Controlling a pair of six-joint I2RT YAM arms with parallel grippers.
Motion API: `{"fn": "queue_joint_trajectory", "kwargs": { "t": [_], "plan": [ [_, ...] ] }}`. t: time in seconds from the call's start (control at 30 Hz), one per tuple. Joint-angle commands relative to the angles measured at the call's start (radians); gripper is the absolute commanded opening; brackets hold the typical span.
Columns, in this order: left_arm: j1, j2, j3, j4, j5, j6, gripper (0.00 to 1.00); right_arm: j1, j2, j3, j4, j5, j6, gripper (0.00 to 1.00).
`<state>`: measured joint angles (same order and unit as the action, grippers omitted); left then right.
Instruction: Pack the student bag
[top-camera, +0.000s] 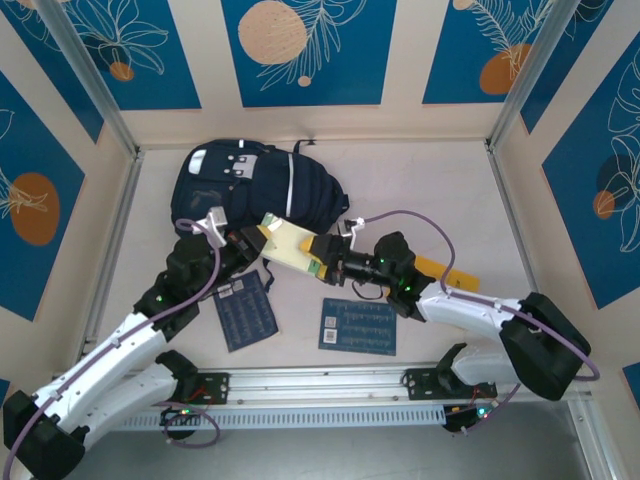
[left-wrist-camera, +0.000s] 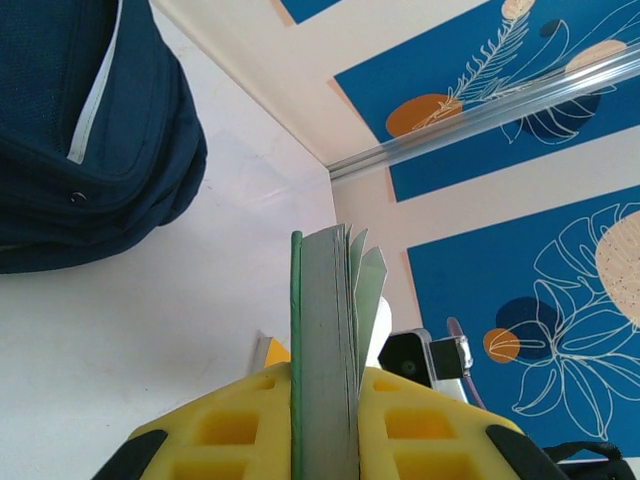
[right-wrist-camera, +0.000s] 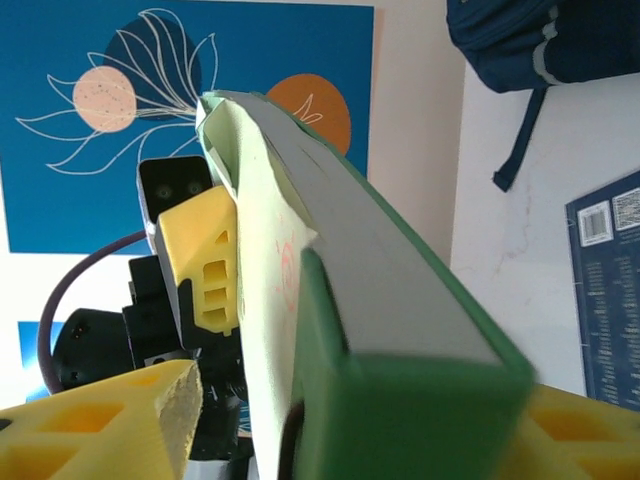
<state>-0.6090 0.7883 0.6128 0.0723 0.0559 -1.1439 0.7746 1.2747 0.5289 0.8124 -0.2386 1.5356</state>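
Green book (left-wrist-camera: 328, 300) pinched edge-on by left gripper (left-wrist-camera: 325, 410); student bag (left-wrist-camera: 70, 130) near, apart

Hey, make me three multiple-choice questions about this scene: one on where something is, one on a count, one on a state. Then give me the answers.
1. Where does the student bag lie relative to the book held between the arms?
A) beyond it, toward the far side of the table
B) nearer the arm bases
C) on top of it

2. How many dark blue booklets lie flat on the table?
A) one
B) two
C) four

3. What is the left gripper doing?
A) wide open, nothing in it
B) shut on the book
C) shut on a bag strap

Answers:
1 A: the top view shows the bag behind the book, on the far side.
2 B: the top view shows two, side by side in front of the arm bases.
3 B: the left wrist view shows its yellow fingers pressed on the book's pages from both sides.
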Motion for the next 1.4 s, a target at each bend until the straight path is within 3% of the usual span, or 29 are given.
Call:
{"fn": "queue_joint_trajectory", "kwargs": {
  "t": [0.0, 0.07, 0.2, 0.27, 0.33, 0.4, 0.5, 0.6, 0.7, 0.8, 0.93, 1.07, 1.23, 1.37],
  "plan": [
    [0.0, -0.001, 0.002, 0.08, 0.033, -0.009, 0.0, 0.018, 0.015, 0.04, 0.101, 0.062, -0.018, 0.6],
    [-0.003, 0.001, 0.0, 0.078, 0.033, -0.009, 0.0, 0.02, 0.023, 0.037, 0.11, 0.084, -0.025, 0.52],
    [-0.005, 0.002, -0.007, 0.076, 0.035, -0.005, 0.0, 0.019, 0.019, 0.025, 0.107, 0.113, -0.023, 0.2],
    [-0.007, 0.005, -0.006, 0.055, 0.036, 0.003, 0.02, 0.016, -0.008, 0.005, 0.075, 0.129, -0.034, 0.1],
    [-0.007, 0.004, 0.001, 0.017, 0.027, 0.021, 0.16, 0.008, -0.059, -0.034, 0.028, 0.161, -0.051, 0.05],
    [-0.006, -0.004, 0.008, -0.043, -0.01, 0.036, 0.41, -0.018, -0.143, -0.08, -0.067, 0.185, -0.083, 0.02],
    [-0.005, 0.006, 0.073, -0.167, -0.066, 0.148, 0.73, -0.07, -0.325, -0.111, -0.394, 0.24, -0.165, 0.0],
    [-0.005, 0.083, 0.236, -0.354, -0.132, 0.351, 0.88, -0.118, -0.516, -0.134, -0.662, 0.318, -0.274, 0.0],
    [0.0, 0.271, 0.469, -0.579, -0.179, 0.523, 0.9, -0.186, -0.676, -0.15, -0.856, 0.345, -0.35, 0.03],
    [0.009, 0.493, 0.689, -0.773, -0.228, 0.612, 0.93, -0.252, -0.783, -0.152, -0.988, 0.35, -0.414, 0.03],
    [0.033, 0.707, 0.862, -0.818, -0.139, 0.691, 0.94, -0.32, -0.836, -0.152, -1.069, 0.318, -0.471, 0.03],
    [0.062, 0.935, 1.051, -0.869, -0.153, 0.702, 0.94, -0.349, -0.833, -0.167, -1.062, 0.295, -0.499, 0.03],
    [0.103, 1.225, 1.36, -0.977, -0.23, 0.714, 0.87, -0.365, -0.815, -0.178, -1.039, 0.289, -0.553, 0.03],
    [0.139, 1.408, 1.59, -1.016, -0.162, 0.732, 0.79, -0.397, -0.798, -0.168, -1.042, 0.267, -0.592, 0.03]
  ]
}}
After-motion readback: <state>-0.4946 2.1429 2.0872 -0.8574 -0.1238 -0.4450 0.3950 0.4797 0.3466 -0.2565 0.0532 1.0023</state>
